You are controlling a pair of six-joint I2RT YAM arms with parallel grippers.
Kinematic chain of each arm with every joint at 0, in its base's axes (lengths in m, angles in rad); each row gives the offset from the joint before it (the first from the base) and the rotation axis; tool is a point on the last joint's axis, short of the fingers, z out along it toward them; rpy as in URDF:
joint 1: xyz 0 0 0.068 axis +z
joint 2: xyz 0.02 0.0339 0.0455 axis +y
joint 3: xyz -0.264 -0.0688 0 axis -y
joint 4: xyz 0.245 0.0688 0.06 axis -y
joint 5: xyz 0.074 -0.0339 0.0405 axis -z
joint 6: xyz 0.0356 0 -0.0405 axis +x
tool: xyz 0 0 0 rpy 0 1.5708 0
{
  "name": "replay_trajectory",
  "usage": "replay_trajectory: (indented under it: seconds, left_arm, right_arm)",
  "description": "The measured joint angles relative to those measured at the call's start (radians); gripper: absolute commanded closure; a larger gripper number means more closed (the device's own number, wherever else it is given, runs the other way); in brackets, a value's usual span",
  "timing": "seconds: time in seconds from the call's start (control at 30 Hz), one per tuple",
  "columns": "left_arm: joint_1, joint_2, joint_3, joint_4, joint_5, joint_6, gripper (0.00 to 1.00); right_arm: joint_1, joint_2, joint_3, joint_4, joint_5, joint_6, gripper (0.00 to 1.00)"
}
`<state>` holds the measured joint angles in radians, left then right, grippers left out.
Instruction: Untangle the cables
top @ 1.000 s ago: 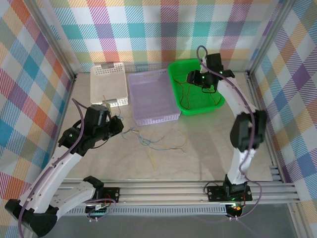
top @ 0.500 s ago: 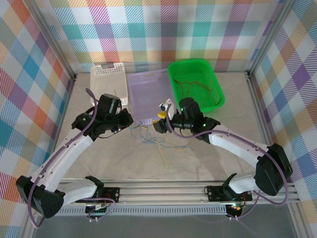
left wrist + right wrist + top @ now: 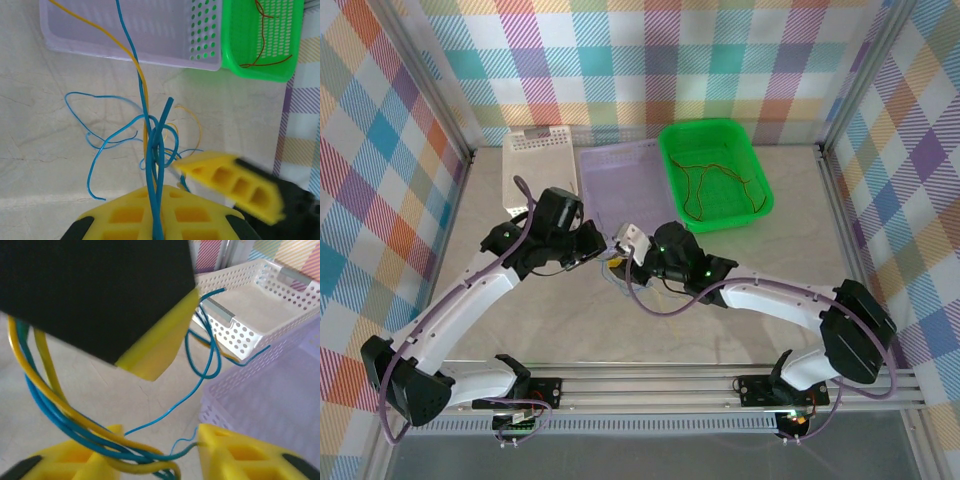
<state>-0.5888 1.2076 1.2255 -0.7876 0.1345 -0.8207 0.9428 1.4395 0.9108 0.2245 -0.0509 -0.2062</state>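
Bright, even light; cables (image 3: 159, 131) sharp, near edges blurred.

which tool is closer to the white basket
left. the left tool, gripping the cables, is just off the white basket's near right corner; the right tool is farther right, off the purple basket's near edge.
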Motion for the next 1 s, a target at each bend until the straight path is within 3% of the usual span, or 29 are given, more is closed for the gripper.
replay_trajectory:
  seconds: [0.1, 0.27, 0.4, 0.53, 0.73, 1.0]
  left_arm:
    - [-0.001, 0.0, 0.022, -0.007, 0.003, 0.001, 0.67]
    - [-0.005, 0.0, 0.064, -0.047, -0.007, 0.018, 0.35]
    - [-0.006, 0.0, 0.105, -0.087, -0.039, 0.035, 0.21]
    - [-0.006, -0.031, 0.098, -0.09, -0.06, 0.053, 0.16]
    - [-0.006, -0.244, -0.117, 0.047, -0.016, 0.055, 0.13]
    - [-0.008, -0.403, -0.401, 0.263, 0.078, 0.051, 0.13]
  right_arm:
    - [0.002, -0.001, -0.012, 0.0, 0.01, -0.005, 1.0]
    - [0.001, -0.024, -0.022, -0.002, 0.013, 0.007, 1.0]
    - [-0.026, -0.059, -0.036, -0.01, -0.023, 0.047, 1.0]
    - [-0.124, -0.094, -0.047, -0.02, -0.121, 0.173, 1.0]
    - [-0.277, -0.129, -0.046, -0.023, -0.313, 0.389, 1.0]
    - [-0.301, -0.141, -0.003, -0.061, -0.521, 0.556, 1.0]
